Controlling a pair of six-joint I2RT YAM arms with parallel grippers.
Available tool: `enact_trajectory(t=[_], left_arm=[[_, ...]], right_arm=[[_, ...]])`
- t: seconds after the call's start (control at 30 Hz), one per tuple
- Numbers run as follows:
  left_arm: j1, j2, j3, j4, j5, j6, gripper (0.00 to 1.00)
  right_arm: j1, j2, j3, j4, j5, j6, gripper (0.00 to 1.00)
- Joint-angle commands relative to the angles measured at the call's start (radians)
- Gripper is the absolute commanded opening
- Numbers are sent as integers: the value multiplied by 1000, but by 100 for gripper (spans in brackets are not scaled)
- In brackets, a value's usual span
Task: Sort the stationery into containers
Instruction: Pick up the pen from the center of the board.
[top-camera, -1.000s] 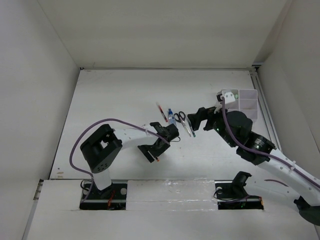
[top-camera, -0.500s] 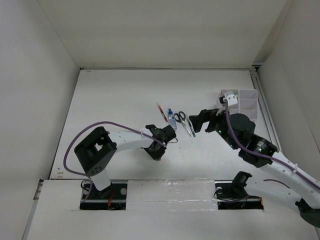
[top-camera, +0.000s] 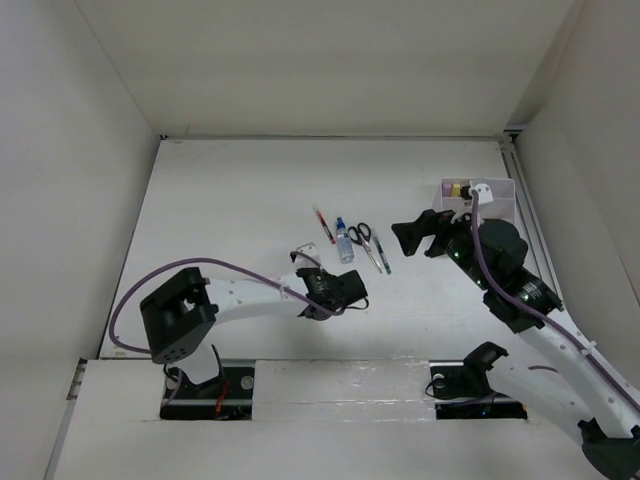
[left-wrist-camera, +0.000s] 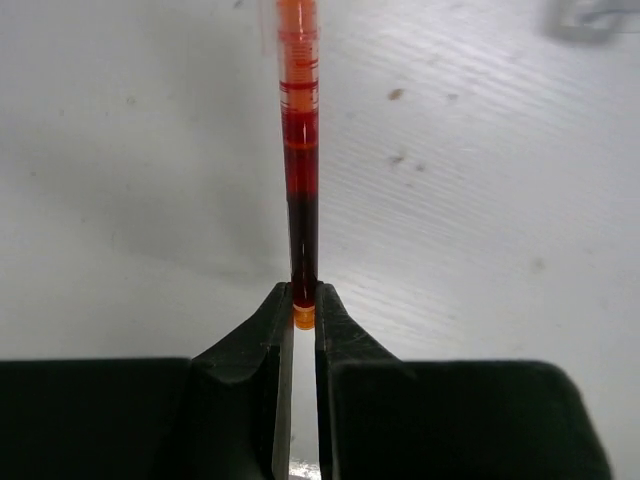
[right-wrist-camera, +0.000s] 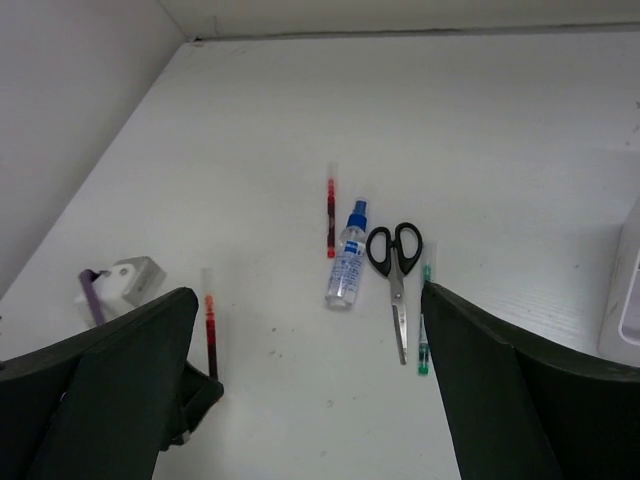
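Note:
My left gripper (left-wrist-camera: 303, 295) is shut on the near end of a red-and-orange pen (left-wrist-camera: 301, 150), which points away over the white table. In the right wrist view the same pen (right-wrist-camera: 210, 330) shows at lower left with the left gripper (right-wrist-camera: 200, 395) at its near end. A second red pen (top-camera: 323, 224), a blue-capped bottle (top-camera: 344, 240), black-handled scissors (top-camera: 363, 240) and a green pen (top-camera: 381, 255) lie in a row mid-table. My right gripper (top-camera: 415, 238) hangs open above the table right of them, nothing between its fingers. The white organizer (top-camera: 505, 200) stands behind it, pink and yellow sticks (top-camera: 455, 190) in one compartment.
White walls close the table on the left, back and right. A purple cable loops from the left arm (top-camera: 240, 290). The right arm partly covers the organizer's near side. The organizer's wall (right-wrist-camera: 625, 300) shows at the right wrist view's right edge.
My left gripper has shut on the red-and-orange pen, and that arm has risen a little. The right arm has drawn back to the right, uncovering the sticks in the organizer.

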Motion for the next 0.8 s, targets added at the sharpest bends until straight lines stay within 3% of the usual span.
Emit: enact_trajectory(t=[0.0,0.13,0.17,0.33,0.47,0.77], left_arm=[[-80,-127,54,18,-302,137,0],[-149,-230,45,155,-364,355,0],[-160,-248,36,249,-364,474,0],[-194,-359,-45,535,-263,755,0],[-194,-452,-113,708,-120,883,0],[-194,-474,-113,776,-43,957,0]], right_arm=[[-68,-11,-19,85,-173,31,100],[-139,13,-48,175,-386,54,100],[-139,25,-63,201,-481,69,100],[-139,52,-95,309,-580,125,100],[-139,52,-117,377,-615,174,100],[-53,105,-149,465,-594,215,100]])
